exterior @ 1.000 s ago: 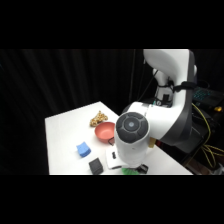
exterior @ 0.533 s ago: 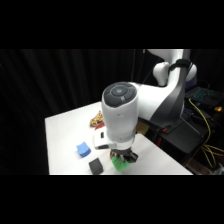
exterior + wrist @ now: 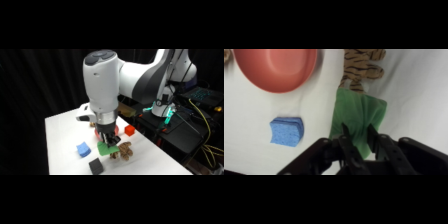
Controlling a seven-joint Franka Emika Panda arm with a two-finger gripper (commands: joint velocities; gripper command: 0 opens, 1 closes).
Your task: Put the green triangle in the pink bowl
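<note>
In the wrist view the green triangle sits between my two fingertips, and my gripper is shut on its near end. The pink bowl lies ahead and to the left of it, with nothing in it. In the side view my gripper comes down over the middle of the table with the green triangle at its tip, well above the tabletop. From the side the arm hides most of the pink bowl.
A blue block lies left of the gripper. A striped tiger toy lies just beyond the green triangle. A black cube stands near the front edge and a small red cube behind.
The arm has swung left and back across the table, and the green triangle has travelled with the gripper towards the bowl.
</note>
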